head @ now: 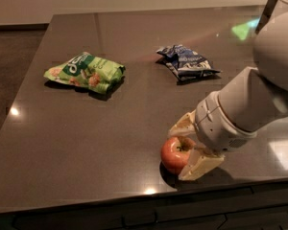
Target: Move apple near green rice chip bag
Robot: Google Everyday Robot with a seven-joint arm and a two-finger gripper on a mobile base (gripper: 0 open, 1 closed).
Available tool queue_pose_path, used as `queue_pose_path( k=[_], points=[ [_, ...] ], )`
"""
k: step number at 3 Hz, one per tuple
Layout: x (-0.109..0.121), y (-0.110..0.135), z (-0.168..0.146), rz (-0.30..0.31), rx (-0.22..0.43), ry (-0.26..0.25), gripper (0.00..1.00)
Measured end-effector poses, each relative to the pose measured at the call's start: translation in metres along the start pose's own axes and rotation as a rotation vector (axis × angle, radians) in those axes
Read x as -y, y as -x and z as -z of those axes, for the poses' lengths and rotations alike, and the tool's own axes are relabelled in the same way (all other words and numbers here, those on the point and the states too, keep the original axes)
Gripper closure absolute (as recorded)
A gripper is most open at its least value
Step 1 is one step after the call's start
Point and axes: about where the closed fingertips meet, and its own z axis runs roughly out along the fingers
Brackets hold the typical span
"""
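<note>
The apple (173, 153), red-orange with a yellowish top, rests on the dark table near its front edge. My gripper (178, 153) reaches in from the right, and its two cream fingers (200, 166) are closed on the apple, one behind it and one in front. The green rice chip bag (85, 71) lies flat at the far left of the table, well apart from the apple and the gripper.
A dark blue and white snack bag (186, 61) lies at the back, right of centre. The table's front edge (134, 199) runs just below the apple. My bulky white arm (264, 95) fills the right side.
</note>
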Motion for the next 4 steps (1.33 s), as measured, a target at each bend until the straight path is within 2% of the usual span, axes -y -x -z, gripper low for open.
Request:
queue_pose_path(
  k=[1,2,3,4],
  points=[
    [0.013,0.012,0.011,-0.015,-0.008,-0.007,0.86],
    [0.036,0.036,0.030,-0.032,0.001,-0.030,1.00],
    [0.063,0.065,0.040,-0.050,0.024,-0.052,1.00],
    [0.093,0.084,0.031,-0.083,0.040,-0.060,1.00]
  ],
)
